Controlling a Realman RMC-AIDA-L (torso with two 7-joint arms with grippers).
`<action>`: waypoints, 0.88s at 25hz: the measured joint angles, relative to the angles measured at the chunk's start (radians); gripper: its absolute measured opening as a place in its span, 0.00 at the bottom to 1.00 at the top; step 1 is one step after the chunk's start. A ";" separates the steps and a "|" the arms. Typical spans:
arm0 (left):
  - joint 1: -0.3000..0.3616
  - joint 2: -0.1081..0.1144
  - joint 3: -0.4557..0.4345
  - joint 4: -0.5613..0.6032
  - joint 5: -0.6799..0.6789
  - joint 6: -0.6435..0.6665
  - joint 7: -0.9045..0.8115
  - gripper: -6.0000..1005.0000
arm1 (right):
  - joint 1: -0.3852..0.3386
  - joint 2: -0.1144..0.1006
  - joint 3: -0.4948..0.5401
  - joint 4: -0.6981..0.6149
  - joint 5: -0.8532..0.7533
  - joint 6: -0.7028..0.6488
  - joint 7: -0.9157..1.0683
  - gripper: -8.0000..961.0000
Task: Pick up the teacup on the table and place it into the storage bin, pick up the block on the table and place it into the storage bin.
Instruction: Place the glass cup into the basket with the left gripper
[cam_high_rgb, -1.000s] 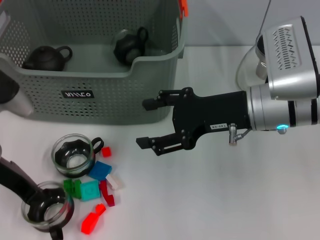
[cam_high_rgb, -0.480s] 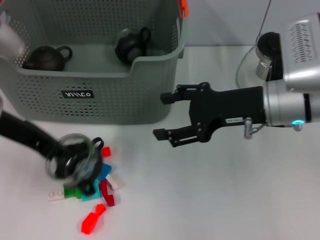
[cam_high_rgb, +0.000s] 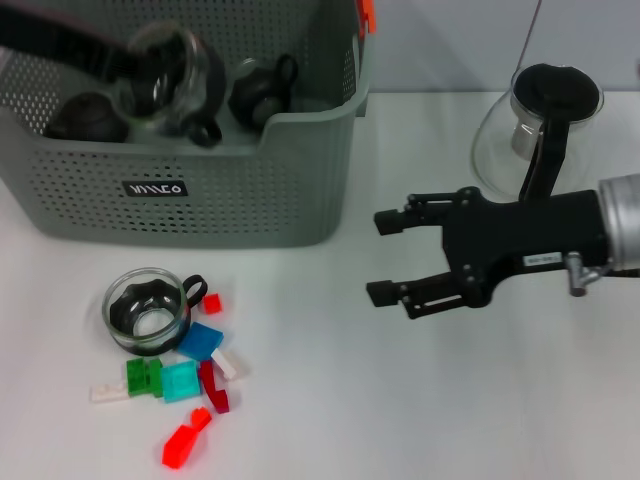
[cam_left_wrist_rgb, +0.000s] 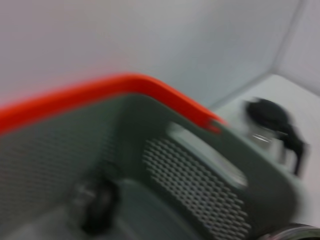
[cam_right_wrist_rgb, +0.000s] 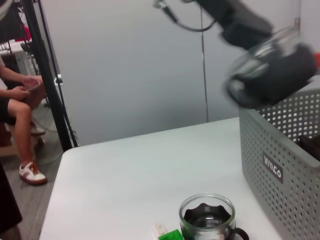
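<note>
Glass teacup (cam_high_rgb: 165, 70) is up over the storage bin (cam_high_rgb: 200, 190) right now, carried by our left gripper (cam_high_rgb: 125, 65), which looks clamped on it, hanging above the dark teapot and the glass teacup already lying inside. Another teacup (cam_high_rgb: 148, 311) is on the table (cam_high_rgb: 400, 400) just in front of the bin, with the scatter of coloured blocks (cam_high_rgb: 190, 375) right beside it.

Our right gripper (cam_high_rgb: 392, 258) hovers over bare table off to the right, jaws apart and holding nothing, with the glass pitcher (cam_high_rgb: 535, 130) just behind it.

What we'd worry about: the carried cup is glass and hangs right over that teapot and teacup, so letting go from this height could crack it or knock the pot or cup below. It's also tilted, so it may land on its side. And when we go for a block, the pile is tight against the cup on the table, so a sloppy approach could shove the cup or scatter the bricks. The right arm also needs to stay out of the pitcher.
</note>
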 joint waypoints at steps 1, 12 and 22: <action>-0.008 0.010 0.014 -0.028 0.007 -0.041 0.000 0.05 | -0.002 -0.002 0.018 0.000 -0.003 -0.016 0.006 0.92; -0.082 0.044 0.165 -0.363 0.106 -0.569 0.008 0.05 | -0.027 0.006 0.106 0.001 -0.004 -0.078 0.024 0.92; -0.125 0.005 0.240 -0.574 0.200 -0.880 0.001 0.05 | -0.023 0.010 0.107 0.001 -0.004 -0.070 0.036 0.92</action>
